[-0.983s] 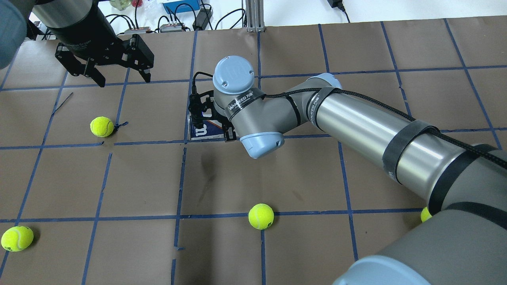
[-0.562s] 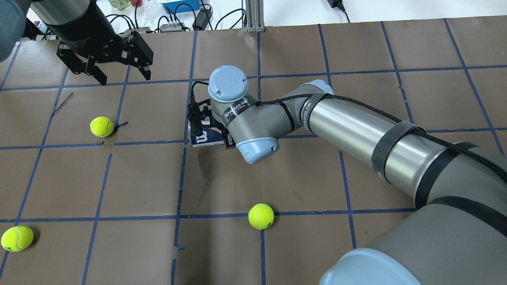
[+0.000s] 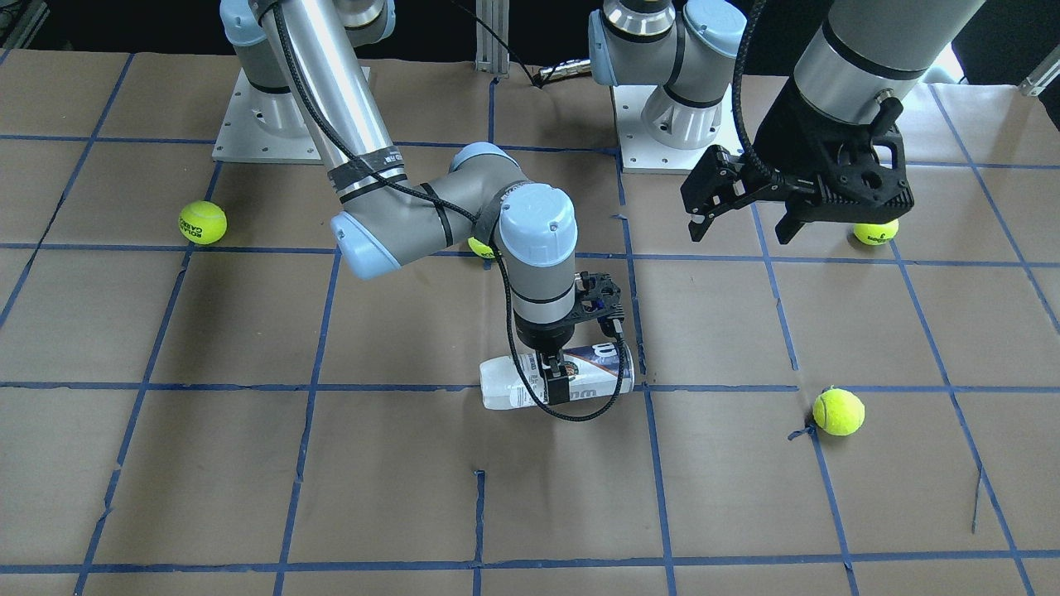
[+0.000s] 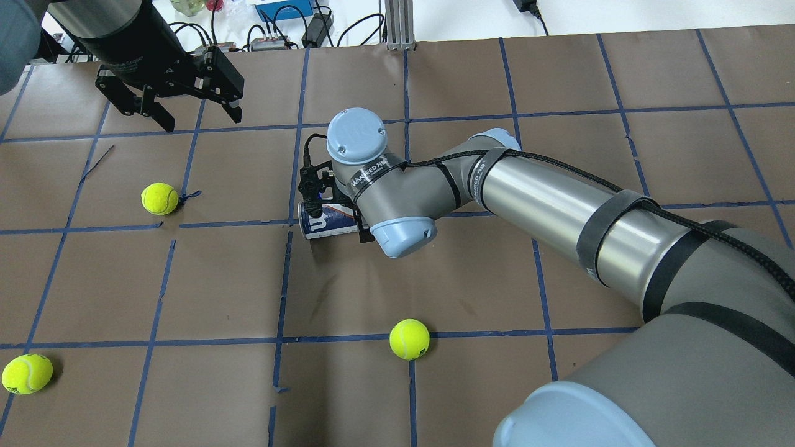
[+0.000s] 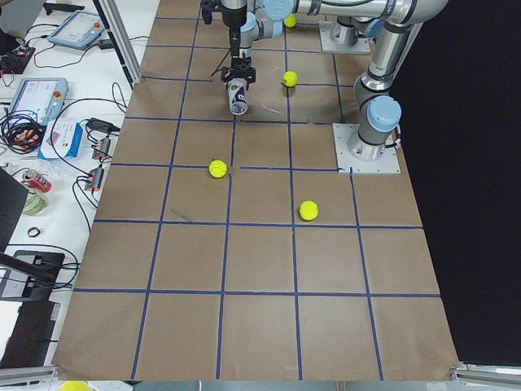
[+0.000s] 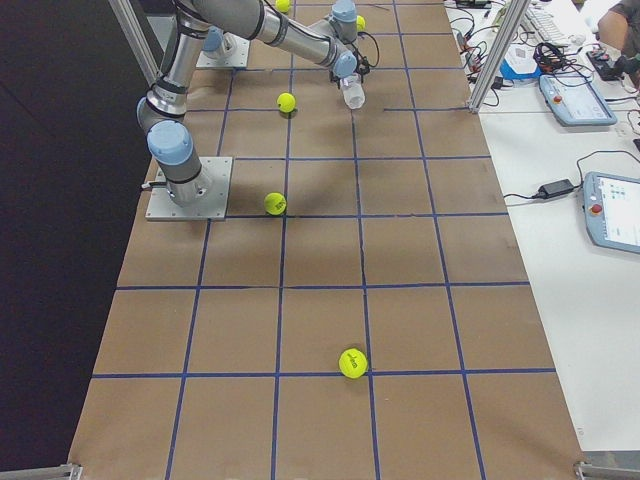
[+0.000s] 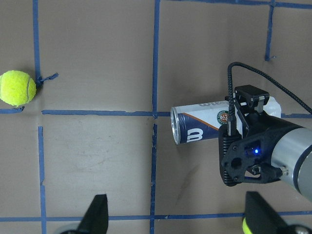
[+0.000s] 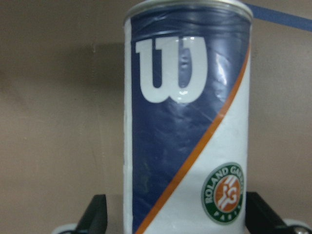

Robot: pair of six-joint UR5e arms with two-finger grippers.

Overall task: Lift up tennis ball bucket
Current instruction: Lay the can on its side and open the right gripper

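The tennis ball bucket (image 3: 598, 367) is a clear can with a white and navy label, and it lies on its side near the table's middle. It also shows in the overhead view (image 4: 318, 225), the left wrist view (image 7: 200, 129) and the right wrist view (image 8: 185, 122). My right gripper (image 3: 556, 382) comes down from above and is open around the can's middle. The can lies level on the paper, with a shadow under it. My left gripper (image 4: 202, 121) is open and empty, high over the far left of the table, well apart from the can.
Yellow-green tennis balls lie loose on the brown gridded paper: one left of the can (image 4: 159, 198), one nearer the robot (image 4: 409, 339), one at the near left corner (image 4: 27, 374). Cables and boxes (image 4: 273, 25) line the far edge.
My right gripper has moved down and opened, setting the can on the paper. My left gripper has drifted slightly away and stays open.
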